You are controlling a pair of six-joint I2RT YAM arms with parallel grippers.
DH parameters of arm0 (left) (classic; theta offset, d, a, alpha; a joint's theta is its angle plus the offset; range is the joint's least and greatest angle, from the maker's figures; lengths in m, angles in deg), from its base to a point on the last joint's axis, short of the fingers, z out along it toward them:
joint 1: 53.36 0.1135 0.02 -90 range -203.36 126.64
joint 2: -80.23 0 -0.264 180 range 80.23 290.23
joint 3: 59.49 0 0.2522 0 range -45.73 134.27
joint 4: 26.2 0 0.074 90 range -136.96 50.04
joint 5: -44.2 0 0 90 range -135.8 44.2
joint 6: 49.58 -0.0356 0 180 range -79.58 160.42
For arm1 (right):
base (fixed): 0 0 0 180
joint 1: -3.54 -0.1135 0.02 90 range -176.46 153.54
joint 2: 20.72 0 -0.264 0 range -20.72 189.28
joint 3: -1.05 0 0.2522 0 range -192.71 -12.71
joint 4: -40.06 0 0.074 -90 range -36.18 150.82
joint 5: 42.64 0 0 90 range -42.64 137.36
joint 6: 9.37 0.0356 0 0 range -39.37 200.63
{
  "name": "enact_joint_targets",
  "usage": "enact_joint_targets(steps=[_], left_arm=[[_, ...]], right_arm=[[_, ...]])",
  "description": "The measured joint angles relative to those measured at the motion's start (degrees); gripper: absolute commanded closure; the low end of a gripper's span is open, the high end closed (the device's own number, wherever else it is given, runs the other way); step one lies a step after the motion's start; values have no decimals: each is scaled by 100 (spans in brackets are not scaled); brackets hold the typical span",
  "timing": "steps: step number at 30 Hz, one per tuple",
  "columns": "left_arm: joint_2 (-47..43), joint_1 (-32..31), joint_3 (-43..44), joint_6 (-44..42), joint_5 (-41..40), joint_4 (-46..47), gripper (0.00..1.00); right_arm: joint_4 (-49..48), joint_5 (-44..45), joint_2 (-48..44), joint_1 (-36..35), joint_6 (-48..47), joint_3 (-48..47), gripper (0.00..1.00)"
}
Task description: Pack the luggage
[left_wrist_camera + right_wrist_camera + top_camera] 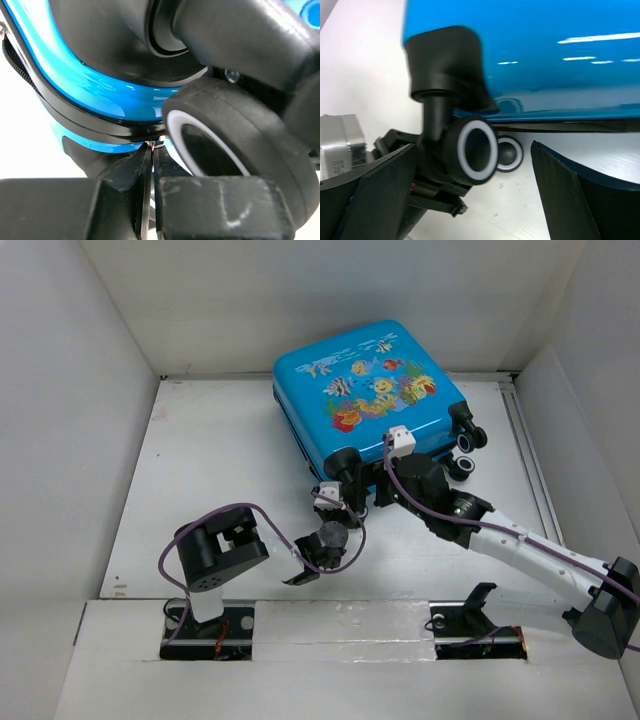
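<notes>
Walls of white board [60,440] were set round the desk [220,460]. Left fingers [125,175] were closed against the seam of the bright-blue fish-print hard-shell suitcase [370,390], crowded by its black wheel [235,130]; right fingers [570,190] were spread open alongside.

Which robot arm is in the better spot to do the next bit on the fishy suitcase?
Probably the left. The left fingers are shut tight right at the black zipper line of the suitcase, beside a wheel, ready to pull. The right fingers are wide open, gripping nothing.
</notes>
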Motion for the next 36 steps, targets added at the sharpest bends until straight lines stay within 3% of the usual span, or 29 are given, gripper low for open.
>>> enact_joint_targets(steps=[11, 16, 18, 20, 23, 25, 26, 28, 30, 31, 33, 36], left_arm=[[-61, 7, -98, 26, 96, 98, 100], [-107, 11, -142, 46, 129, 83, 100], [-114, 11, -160, 44, 127, 96, 100], [-116, 22, -166, 31, 125, 138, 100], [-116, 37, -210, -7, 157, 186, 100], [-116, 59, -214, -28, 177, 195, 100], [-116, 70, -227, -33, 197, 208, 100], [-116, 81, -249, -46, 214, 234, 100], [-118, 109, -258, -50, 251, 249, 100], [-118, 116, -275, -55, 271, 264, 100], [-122, 125, -297, -52, 293, 286, 100], [-173, 160, -361, -68, 378, 304, 100]], right_arm=[[-387, -1014, 651, 201, -85, -188, 1], [-540, -1193, 935, 411, 37, -210, 9], [-549, -1209, 960, 439, 72, -210, 24], [-560, -1220, 1001, 435, 68, -208, 24], [-562, -1237, 1012, 457, 74, -199, 10], [-562, -1241, 1008, 472, 72, -199, 8], [-538, -1248, 1010, 474, 50, -205, 12], [-503, -1252, 1027, 479, -11, -212, 45], [-553, -1392, 1051, 463, -92, -216, 66], [-555, -1403, 1056, 470, -96, -219, 81], [-555, -1425, 1056, 474, -118, -219, 92], [-564, -1423, 1005, 476, -129, -199, 100]])
